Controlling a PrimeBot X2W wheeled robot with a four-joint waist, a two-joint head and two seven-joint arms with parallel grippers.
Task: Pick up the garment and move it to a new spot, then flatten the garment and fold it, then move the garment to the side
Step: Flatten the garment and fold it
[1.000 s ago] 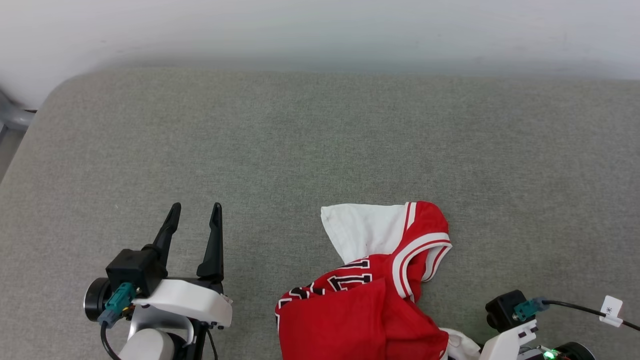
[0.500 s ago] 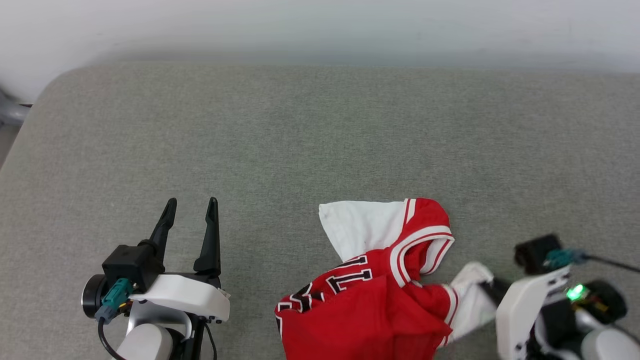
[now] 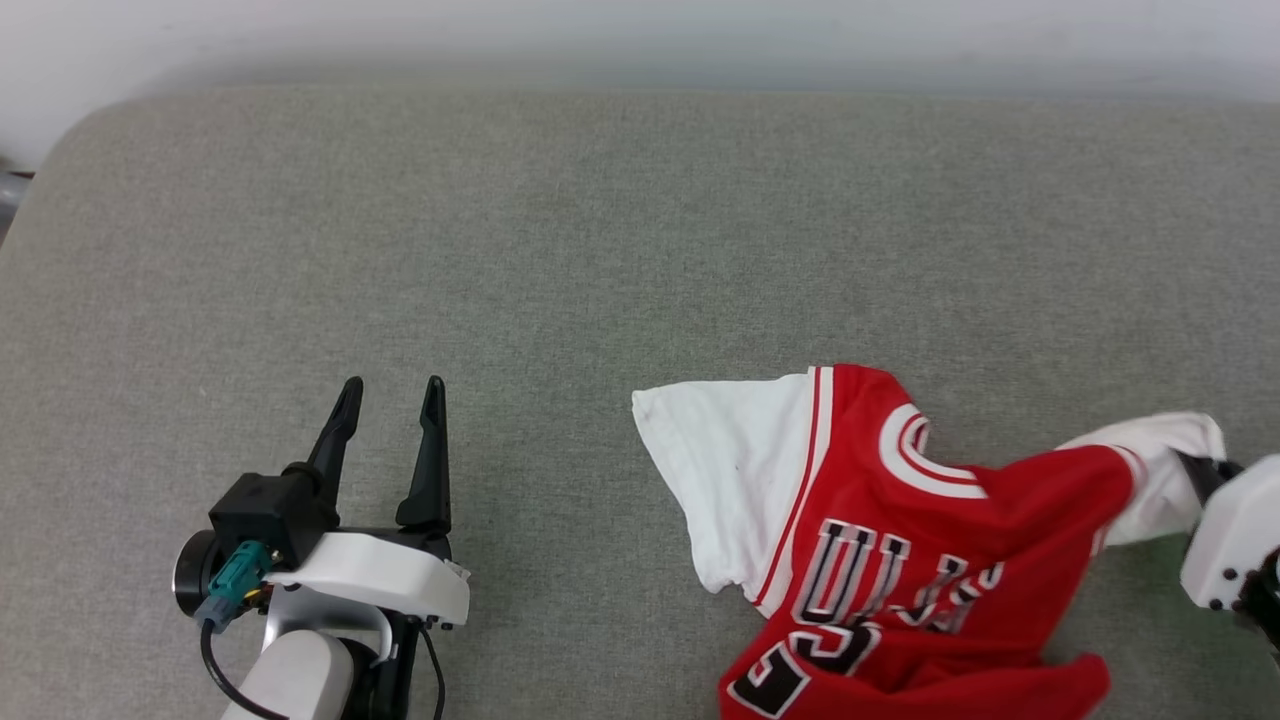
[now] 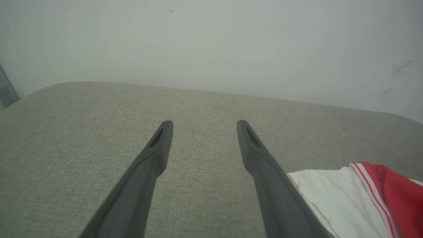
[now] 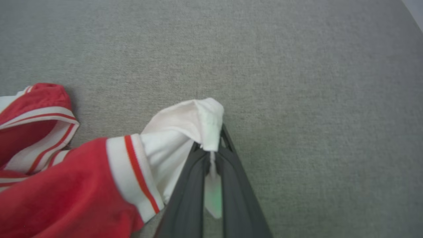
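The garment (image 3: 900,540), a red jersey with white sleeves, striped trim and black-and-white lettering, lies stretched across the grey cushion at the lower right of the head view. My right gripper (image 5: 213,147) is shut on its white right sleeve (image 5: 185,132); cloth bunches over the fingertips and hangs between the fingers. From the head camera that gripper (image 3: 1195,470) sits at the right edge, mostly hidden by sleeve and white housing. My left gripper (image 3: 390,400) is open over bare cushion, well left of the garment. The left wrist camera catches the garment's other white sleeve (image 4: 340,195) beside the right finger.
The grey fabric cushion (image 3: 500,250) spreads wide to the left and behind the garment. A pale wall (image 3: 640,40) runs along its far edge. The cushion's rounded left corner (image 3: 60,160) drops off beside a grey bar.
My right gripper shut on the white sleeve and pulled it to the right, spreading the crumpled garment so its lettering shows. The head camera shifted a little. The left arm came down lower.
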